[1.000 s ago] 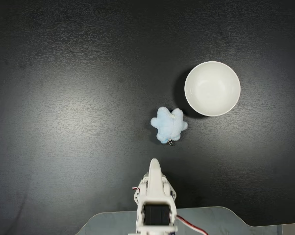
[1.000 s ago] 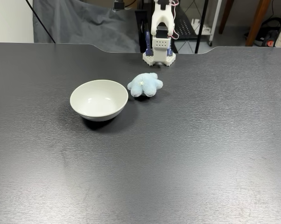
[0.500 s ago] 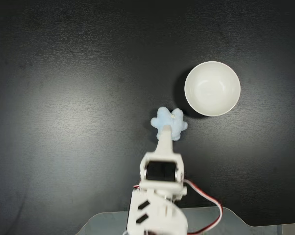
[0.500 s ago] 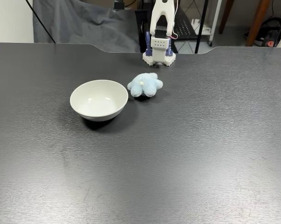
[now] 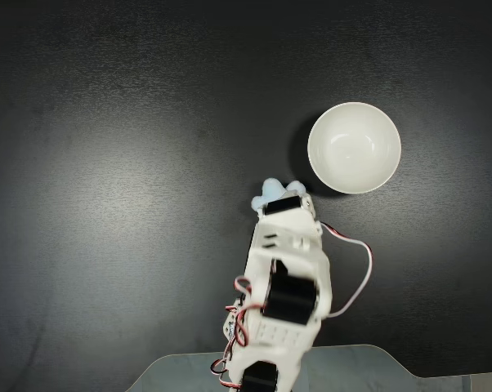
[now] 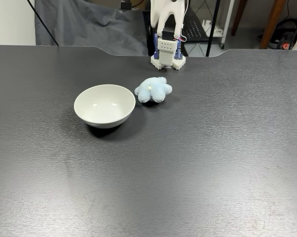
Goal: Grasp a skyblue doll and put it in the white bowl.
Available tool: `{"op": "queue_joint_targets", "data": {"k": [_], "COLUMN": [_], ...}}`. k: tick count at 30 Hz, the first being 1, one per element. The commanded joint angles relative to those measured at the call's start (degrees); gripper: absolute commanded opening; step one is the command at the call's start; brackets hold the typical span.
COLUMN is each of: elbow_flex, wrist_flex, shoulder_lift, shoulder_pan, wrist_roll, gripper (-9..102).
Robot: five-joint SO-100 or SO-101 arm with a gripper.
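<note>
The skyblue doll (image 6: 153, 89) lies on the black table just right of the white bowl (image 6: 104, 104), in front of the arm's base (image 6: 167, 53). Seen from above, the arm reaches high over the doll (image 5: 270, 189) and covers most of it, leaving a few pale lobes showing. The gripper (image 5: 284, 204) is at the arm's front end, seen end-on, and its fingers cannot be made out. The white bowl (image 5: 354, 147) is empty and sits up and to the right of the doll. In the table-level fixed view the arm rises out of the top edge.
The black table (image 6: 198, 163) spreads wide to all sides of the two objects. A grey cloth (image 6: 89, 29) and stands are behind the table's far edge. Loose wires (image 5: 356, 269) loop off the arm's right side.
The arm has unfolded from its base and stretched forward over the doll, now covering most of it in the top-down view. Doll and bowl have not moved.
</note>
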Motion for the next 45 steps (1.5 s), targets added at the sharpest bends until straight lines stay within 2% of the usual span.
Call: {"op": "queue_joint_targets", "data": {"k": [1,8,16,19,26,30,37,45], "elbow_flex": [10.99,19.07,20.04,19.95,20.13,19.95,20.04,19.51], "wrist_flex": [2.99,2.64,2.64,2.64,2.64,2.64,2.64,-0.62], "shoulder_lift": [0.09,-0.09,-0.09,-0.09,0.0,0.0,-0.18,-4.66], "shoulder_pan": [0.97,1.05,1.05,1.05,2.37,6.06,8.61,9.67], "wrist_roll": [-4.83,-5.1,-5.27,-5.36,-5.27,-5.27,-6.59,-23.47], "gripper": [0,0,1,7,42,55,56,56]}}
